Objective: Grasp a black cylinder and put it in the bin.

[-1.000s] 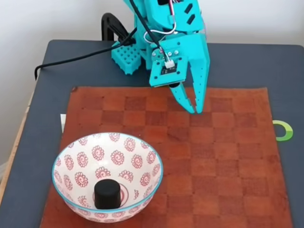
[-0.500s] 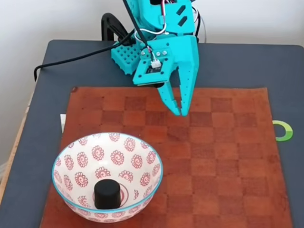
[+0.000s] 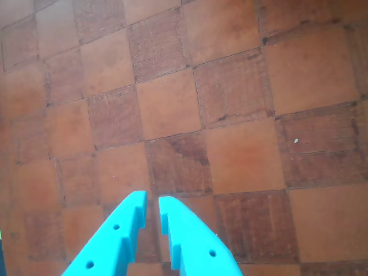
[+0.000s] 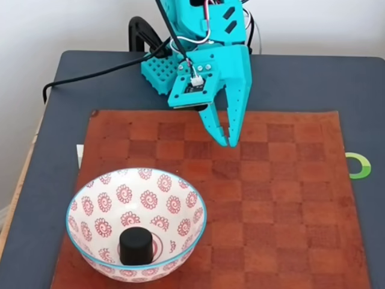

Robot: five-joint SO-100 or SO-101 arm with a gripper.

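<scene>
A short matte black cylinder (image 4: pixel 135 247) stands upright inside the round white bowl with red spirals (image 4: pixel 90 186), while the turquoise two-finger gripper (image 4: pixel 228 142), fingers pressed nearly together and empty, hangs over the brown checkered mat (image 4: pixel 283 198)

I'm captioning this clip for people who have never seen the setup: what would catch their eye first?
Probably the turquoise gripper, hanging nearly shut and empty over the far part of the brown checkered mat. Next comes the white bowl with red spirals at the mat's near left in the fixed view, with the black cylinder standing inside it.
</scene>
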